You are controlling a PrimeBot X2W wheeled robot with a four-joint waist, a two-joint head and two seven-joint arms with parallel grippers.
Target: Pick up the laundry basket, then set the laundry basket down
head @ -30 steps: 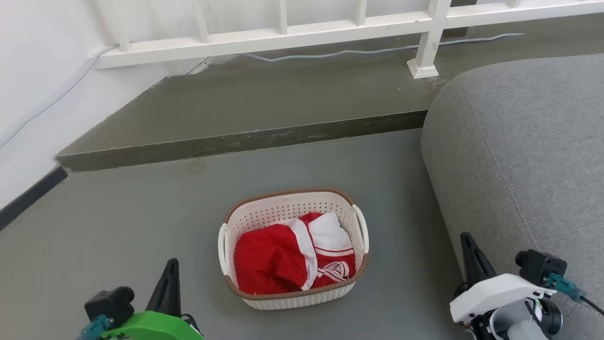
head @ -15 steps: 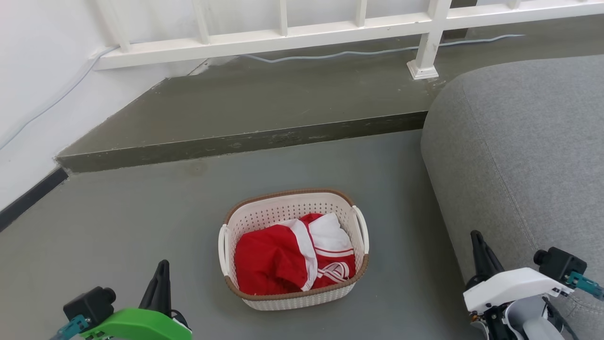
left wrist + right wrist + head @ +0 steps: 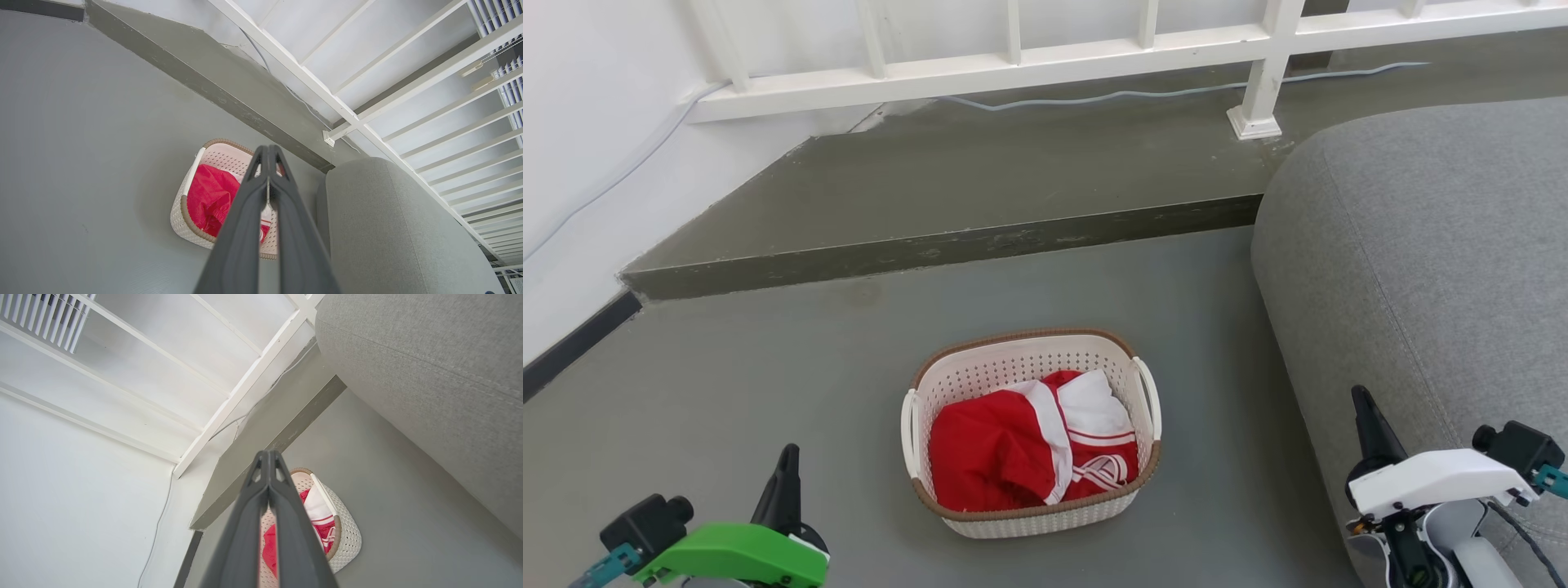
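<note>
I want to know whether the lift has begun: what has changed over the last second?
The left gripper slid outward to the left and the right gripper outward to the right, both away from the basket. Nothing was grasped or released. The basket, with its clothing, stayed put on the floor. Both grippers are shut.

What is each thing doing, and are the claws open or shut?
basket: upright on the floor, not held.
clothes: crumpled inside the basket.
left claw: shut, empty, away from the basket.
right claw: shut, empty, away from the basket.
</note>
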